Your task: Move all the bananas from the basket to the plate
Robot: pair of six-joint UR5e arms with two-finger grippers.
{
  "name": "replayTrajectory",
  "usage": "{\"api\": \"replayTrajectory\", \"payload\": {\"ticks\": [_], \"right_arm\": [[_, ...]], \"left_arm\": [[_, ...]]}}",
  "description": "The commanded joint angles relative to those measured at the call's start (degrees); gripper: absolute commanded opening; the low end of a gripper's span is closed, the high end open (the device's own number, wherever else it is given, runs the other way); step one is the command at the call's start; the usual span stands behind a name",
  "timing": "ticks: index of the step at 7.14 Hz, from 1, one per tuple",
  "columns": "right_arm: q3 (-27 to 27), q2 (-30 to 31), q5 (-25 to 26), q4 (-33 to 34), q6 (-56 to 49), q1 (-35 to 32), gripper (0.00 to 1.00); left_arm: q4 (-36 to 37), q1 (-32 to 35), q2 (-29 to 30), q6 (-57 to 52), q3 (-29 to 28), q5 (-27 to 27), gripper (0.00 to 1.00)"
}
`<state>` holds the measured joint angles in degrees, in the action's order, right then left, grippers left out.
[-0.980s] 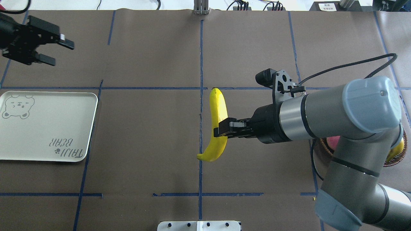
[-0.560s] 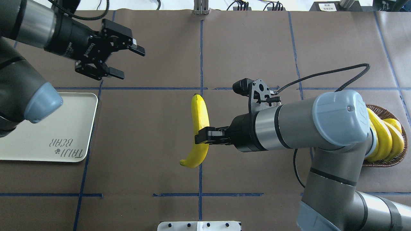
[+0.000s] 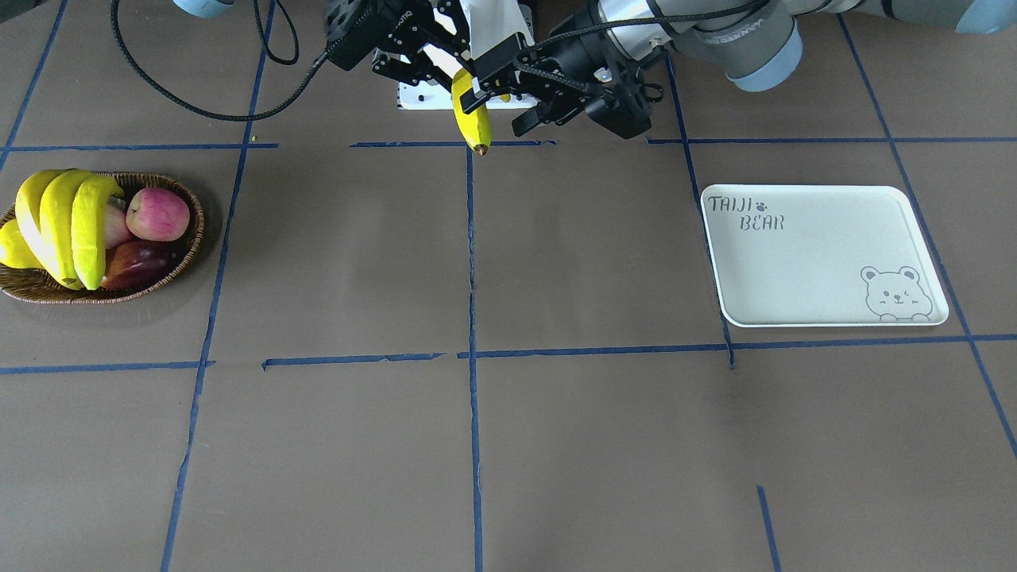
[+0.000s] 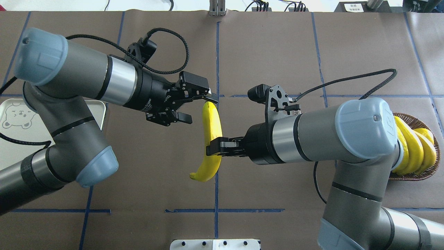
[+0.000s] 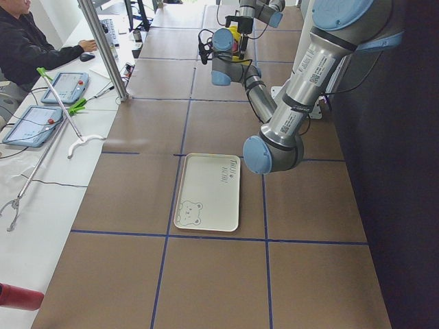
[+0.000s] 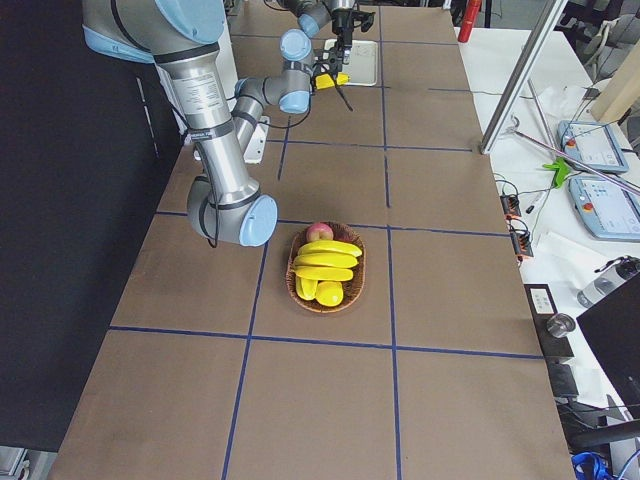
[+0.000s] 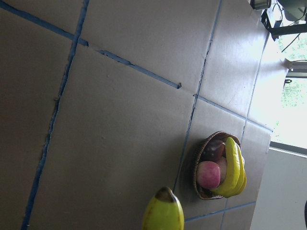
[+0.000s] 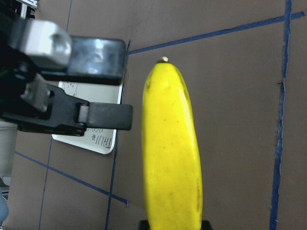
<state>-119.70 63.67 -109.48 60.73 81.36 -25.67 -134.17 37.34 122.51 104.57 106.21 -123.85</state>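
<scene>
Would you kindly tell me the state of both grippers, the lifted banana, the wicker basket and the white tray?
Right gripper: shut on the curved yellow banana, in the air.
Left gripper: open, beside that banana's end.
Brown wicker basket: holds bananas and apples.
White bear-printed tray: no fruit yet.
</scene>
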Motion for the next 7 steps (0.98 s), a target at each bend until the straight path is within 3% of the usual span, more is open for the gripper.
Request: {"api": "replayTrajectory", "payload": {"ticks": [1, 2, 3, 4, 5, 6, 7], "right_arm": [[-0.09, -0.30, -0.03, -0.17, -0.06, -0.08, 0.00], [-0.09, -0.30, -0.20, -0.26, -0.15, -0.08, 0.00], [-0.09, -0.30, -0.29, -0.17, -0.06, -0.08, 0.00], [-0.27, 0.05, -0.47, -0.26, -0.15, -0.17, 0.00], [-0.27, 0.22, -0.55, -0.35, -0.15, -0.17, 0.00], [-0.53, 0.23, -0.29, -0.35, -0.15, -0.26, 0.10], [-0.44, 0.31, -0.47, -0.17, -0.15, -0.17, 0.99]], "left_arm": [[0.05, -4.62, 0.27, -0.24, -0.30, 4.57, 0.98], [0.05, -4.99, 0.10, -0.24, -0.39, 4.76, 0.95], [0.05, -4.90, -0.08, -0.41, -0.30, 4.67, 0.71], [0.14, -4.90, -0.43, -0.42, 0.22, 4.67, 0.22], [0.23, -4.90, -0.43, -0.50, 0.31, 4.67, 0.00], [0.92, -4.38, -0.17, -0.42, 0.31, 4.24, 0.00], [1.28, -4.03, -0.08, -0.33, 0.40, 4.23, 0.00]]}}
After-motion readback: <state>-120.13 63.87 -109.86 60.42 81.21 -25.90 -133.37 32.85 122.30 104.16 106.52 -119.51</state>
